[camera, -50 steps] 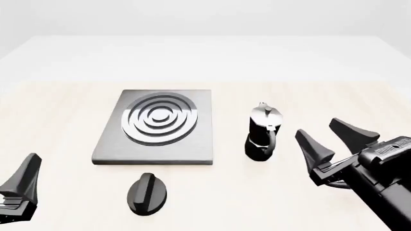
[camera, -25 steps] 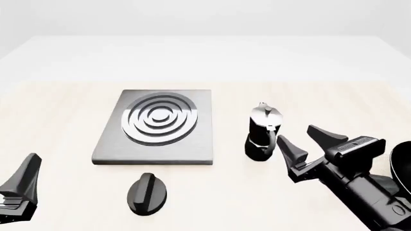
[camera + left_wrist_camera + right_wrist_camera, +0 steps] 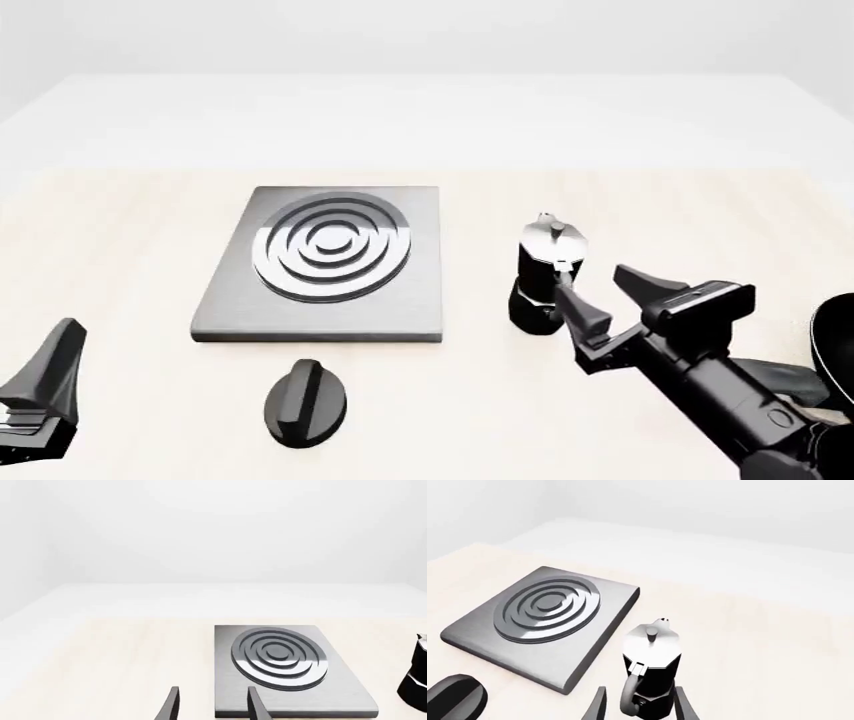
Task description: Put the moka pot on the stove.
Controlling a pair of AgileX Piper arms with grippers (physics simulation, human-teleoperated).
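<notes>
Wooden tabletop (image 3: 120, 230): our right gripper (image 3: 617, 295) is spread wide around the moka pot (image 3: 545, 272), nothing pinched; left gripper (image 3: 210, 705) also spread.

Simulated tabletop test scene, kitchen-themed: featureless white surroundings, a pale wood-grain table (image 3: 120, 230), and cookware props, namely the stove (image 3: 327, 262), moka pot (image 3: 545, 272) and a black knob (image 3: 306, 398).

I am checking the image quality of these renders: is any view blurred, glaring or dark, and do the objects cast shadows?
Front view: sharp, evenly lit, the far white background nearly washed out; the moka pot and knob cast almost no shadow. Right wrist view: clear, with soft highlights on the pot's silver lid. Left wrist view: clear; the stove shows bright bands on its rings, and the pot is cut off at the edge.
</notes>
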